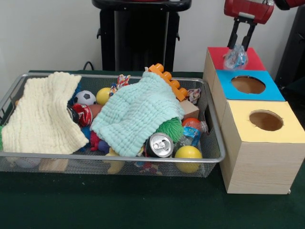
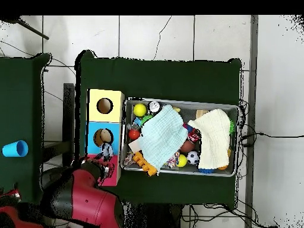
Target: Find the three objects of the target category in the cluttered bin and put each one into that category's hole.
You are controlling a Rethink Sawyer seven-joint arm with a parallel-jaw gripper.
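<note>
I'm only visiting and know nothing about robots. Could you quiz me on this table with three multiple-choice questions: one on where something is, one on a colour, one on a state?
1. Where is the clear crinkly plastic wrapper that the gripper holds?
A. over the boxes, near the red and blue tops
B. inside the silver wire-mesh basket
C. on the green tablecloth

2. What colour is the top of the middle wooden box?
A. red
B. blue
C. yellow

3. What state is the shiny silver can in?
A. standing upright
B. lying on its side, top toward the camera
C. crushed flat

Answers: 1 A, the wrapper hangs between the fingers above the boxes. 2 B, blue lies between red and yellow. 3 B, its round lid faces the front view.
</note>
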